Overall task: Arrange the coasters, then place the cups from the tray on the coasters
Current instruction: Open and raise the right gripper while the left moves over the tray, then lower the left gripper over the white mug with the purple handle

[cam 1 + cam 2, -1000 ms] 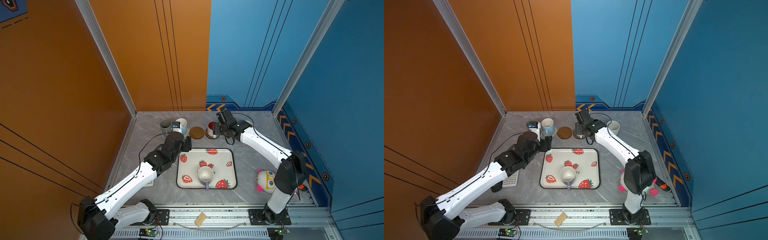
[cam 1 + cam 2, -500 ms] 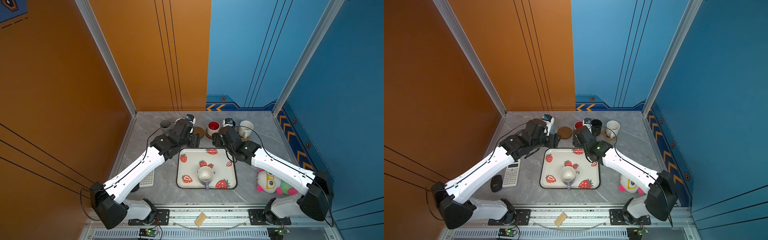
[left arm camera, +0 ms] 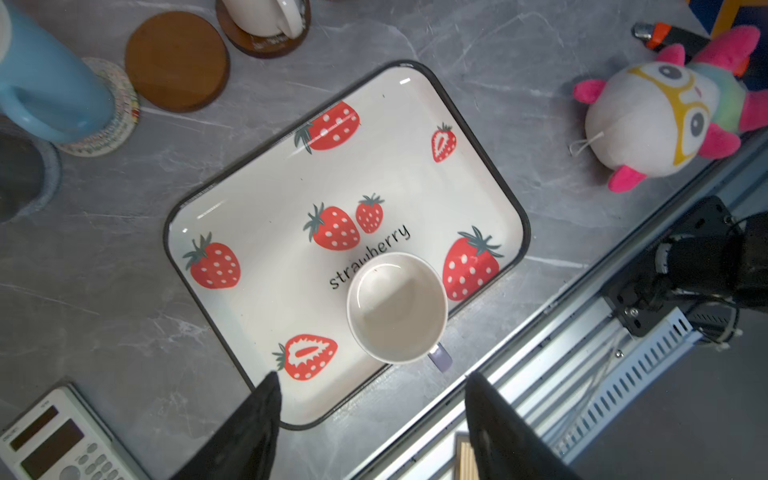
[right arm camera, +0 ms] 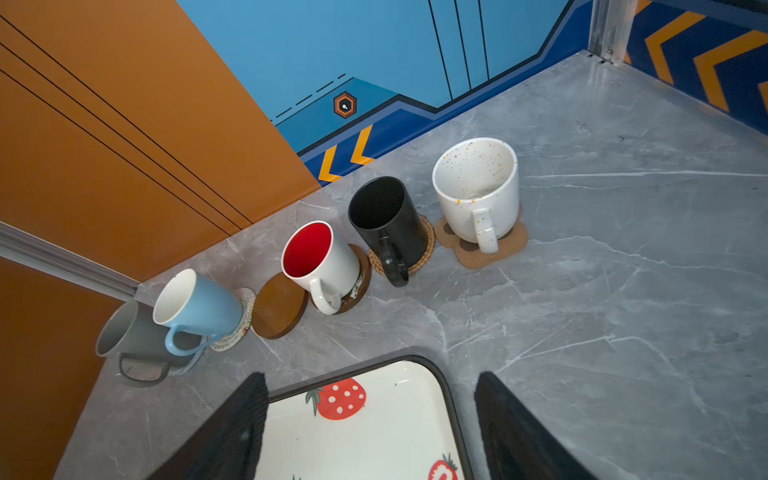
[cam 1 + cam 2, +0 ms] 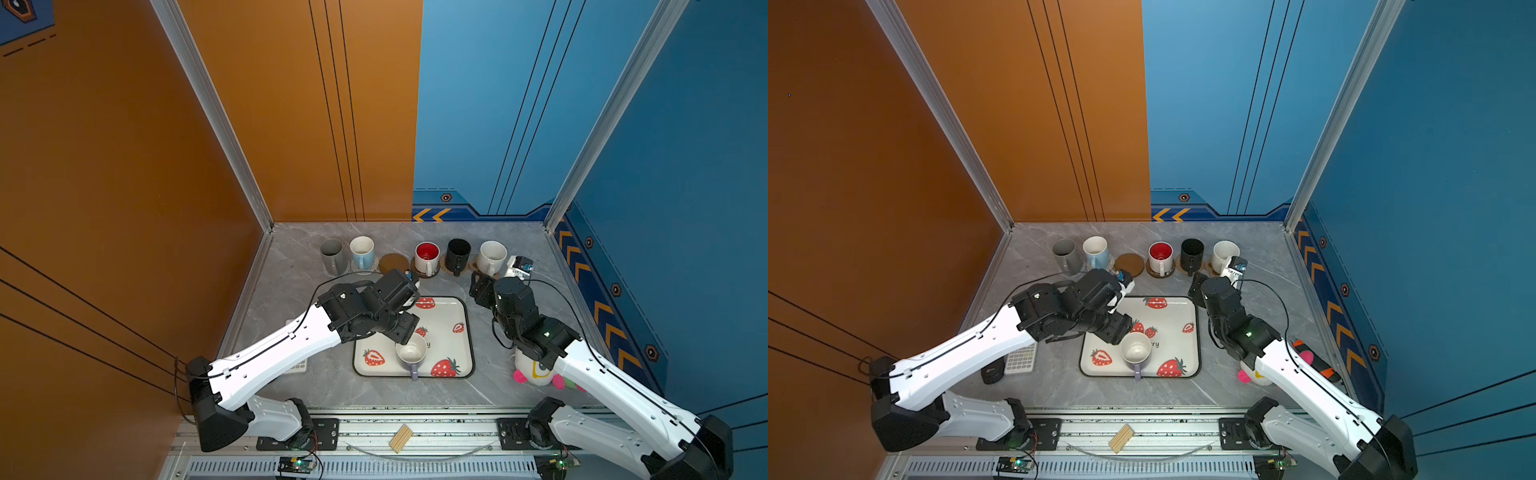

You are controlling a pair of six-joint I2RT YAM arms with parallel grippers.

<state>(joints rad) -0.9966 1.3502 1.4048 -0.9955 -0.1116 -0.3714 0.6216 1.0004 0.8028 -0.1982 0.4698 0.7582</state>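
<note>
The lilac cup (image 5: 411, 353) stands upright on the strawberry tray (image 5: 446, 347), near its front edge. My left gripper (image 3: 372, 376) hangs open high above this cup (image 3: 397, 307), with nothing between its fingers. At the back, five cups stand on coasters: grey (image 5: 332, 254), blue (image 5: 362, 251), red-inside (image 5: 427, 257), black (image 5: 458, 253) and speckled (image 5: 491, 257). A bare wooden coaster (image 5: 394, 262) lies between the blue and red-inside cups. My right gripper (image 4: 370, 376) is open and empty over the tray's far right corner (image 4: 432, 374).
A plush toy (image 5: 536, 372) lies right of the tray under my right arm, with an orange and black tool (image 5: 1316, 361) beside it. A calculator (image 5: 1021, 357) and a small black object (image 5: 992, 370) lie left of the tray. Walls stand close behind the cup row.
My left gripper has come back from the blue cup at the back row to above the lilac cup. My right gripper has left the red-inside cup and drawn back to the tray's far right corner.
</note>
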